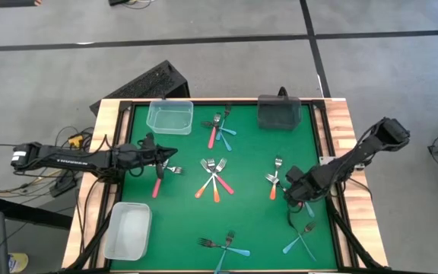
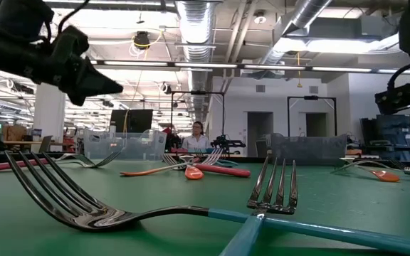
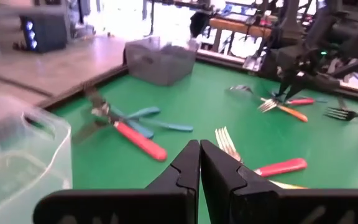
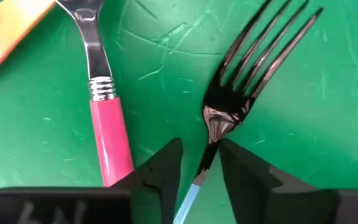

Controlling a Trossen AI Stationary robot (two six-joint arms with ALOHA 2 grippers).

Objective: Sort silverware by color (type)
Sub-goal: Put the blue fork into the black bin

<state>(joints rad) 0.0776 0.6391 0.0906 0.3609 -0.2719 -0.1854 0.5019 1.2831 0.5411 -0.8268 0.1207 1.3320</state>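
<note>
**A:** Basically you're at the start. Your right gripper (image 4: pixel 197 163) sits low over the mat (image 1: pixel 249 221) with its jaws narrowly apart, straddling the neck of a blue-handled fork (image 4: pixel 229 118); I can't tell whether they're pinching it yet. A pink-handled fork (image 4: pixel 107 118) lies just beside it.

**B:** And the left?

**A:** Your left gripper (image 3: pixel 199 163) is pressed fully together, empty, hovering over the mat near a red-handled fork (image 1: pixel 158 185).

**B:** Anything sorted?

**A:** Nope. Both clear bins (image 1: pixel 169 118) (image 1: pixel 128 230) and the dark bin (image 1: pixel 278 113) look empty. Forks lie in mixed clusters: centre (image 1: pixel 214 179), far edge (image 1: pixel 219 129), two blue crosses along the near edge (image 1: pixel 223 245) (image 1: pixel 304 236). Whole job's left, I'd say.
</note>
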